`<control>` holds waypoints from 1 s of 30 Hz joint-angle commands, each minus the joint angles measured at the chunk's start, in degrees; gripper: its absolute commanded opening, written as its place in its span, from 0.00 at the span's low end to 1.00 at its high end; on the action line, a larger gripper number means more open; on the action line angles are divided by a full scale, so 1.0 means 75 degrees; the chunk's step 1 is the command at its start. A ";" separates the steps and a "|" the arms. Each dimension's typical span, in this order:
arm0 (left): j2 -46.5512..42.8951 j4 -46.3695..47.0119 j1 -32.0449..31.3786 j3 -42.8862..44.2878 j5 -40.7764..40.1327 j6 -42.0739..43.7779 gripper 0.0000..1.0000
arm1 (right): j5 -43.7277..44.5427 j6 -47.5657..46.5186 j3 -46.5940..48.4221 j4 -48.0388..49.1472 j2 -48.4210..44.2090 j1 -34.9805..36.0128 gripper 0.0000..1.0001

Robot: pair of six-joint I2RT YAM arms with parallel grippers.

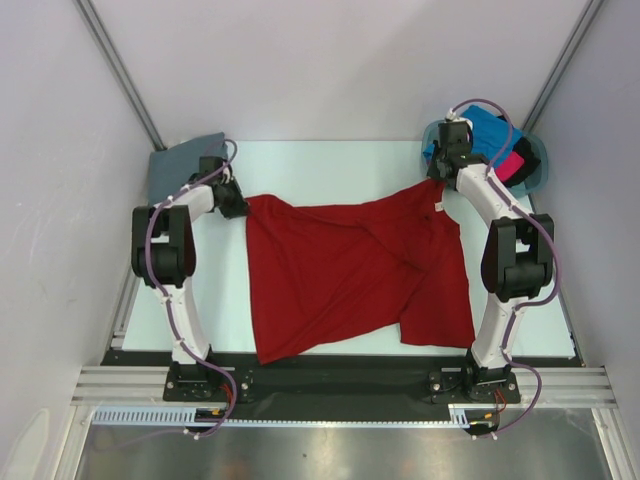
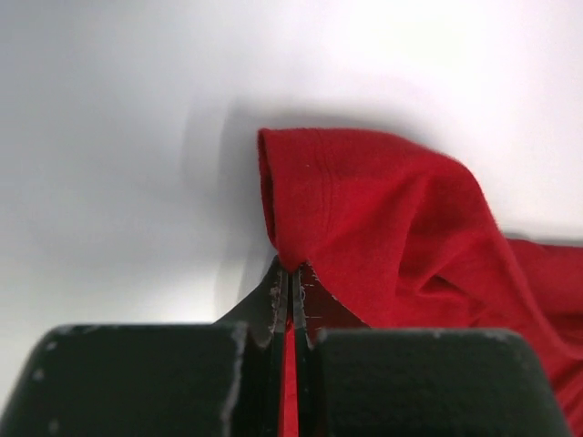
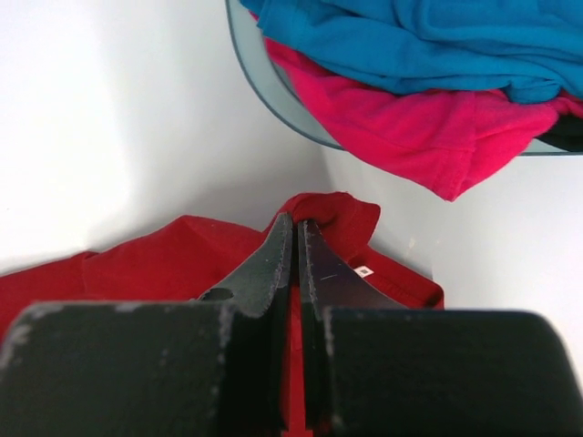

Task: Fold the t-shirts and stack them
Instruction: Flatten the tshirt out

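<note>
Arm bases: both are fixed at the near edge of the table (image 1: pixel 330 160), one on each side.
Red t-shirt (image 1: pixel 350 270): it lies spread but wrinkled in the middle of the table, between the two arms. Its near hem reaches the dark near edge.
Left arm: it rises from its base to a high bent elbow, and the forearm turns inward to the shirt's far left corner.
Left gripper (image 2: pixel 290 273): closed tight on a fold of the red t-shirt, with a hemmed edge standing up just beyond the tips.
Right arm: elbow high, forearm reaching far and slightly inward.
Right gripper (image 3: pixel 293 228): closed on the red t-shirt's far right corner, beside a small white label.
Grey t-shirt (image 1: pixel 185 165): flat at the far left corner, just behind the left gripper.
Teal basket (image 3: pixel 264 91): at the far right corner, just beyond the right gripper.
Basket contents: blue t-shirt (image 3: pixel 410 36) on top, pink t-shirt (image 3: pixel 410 118) hanging over the rim, black t-shirt (image 3: pixel 569 132) at the edge.
</note>
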 commanded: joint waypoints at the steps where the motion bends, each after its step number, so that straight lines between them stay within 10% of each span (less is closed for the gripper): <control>1: -0.0479 -0.0701 0.0434 0.0638 -0.0532 0.0557 0.00 | 0.0337 -0.0133 -0.0003 0.0038 -0.0430 -0.0084 0.00; 27: 0.0574 -0.1206 0.1349 0.2373 -0.1434 0.1612 0.01 | 0.0034 -0.0097 0.0781 0.0261 0.0601 -0.0330 0.00; 30: 0.0540 -0.1136 0.1361 0.2362 -0.1586 0.1519 0.26 | 0.0103 -0.0132 0.0981 0.0284 0.0835 -0.0330 0.00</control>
